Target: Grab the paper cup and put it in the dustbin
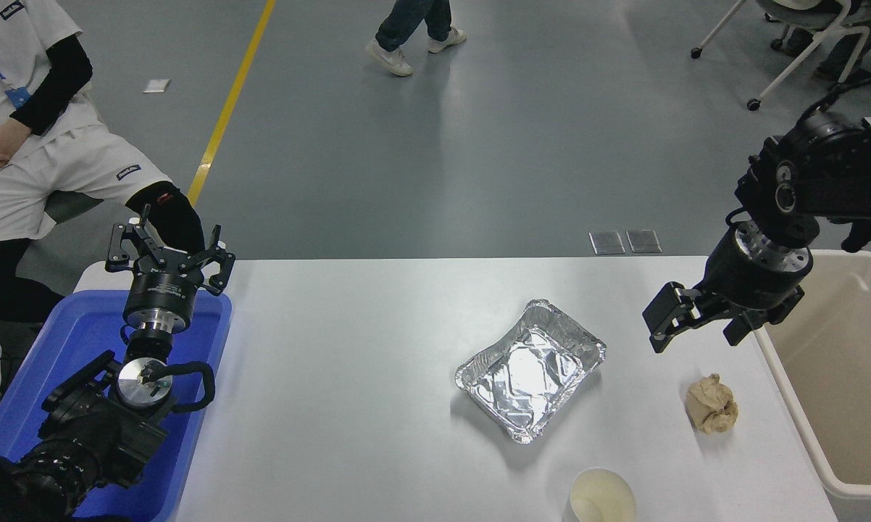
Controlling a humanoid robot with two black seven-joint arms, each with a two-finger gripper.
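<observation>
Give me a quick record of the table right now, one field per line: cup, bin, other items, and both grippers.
paper cup: upright at the table's near edge, open top, untouched
dustbin: beige, at the table's right side
foil tray: mid-table, beyond the cup
paper ball: crumpled, tan, between tray and dustbin
right gripper: open, holding nothing, in the air above the table beyond the paper ball
left gripper: open, parked over the blue bin at lower left
task status: cup not yet grasped

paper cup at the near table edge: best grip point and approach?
Likely from above: the paper cup stands upright, mouth open, so one finger of the right gripper could go inside the rolled rim and one outside. The crumpled paper ball sits well clear.
</observation>
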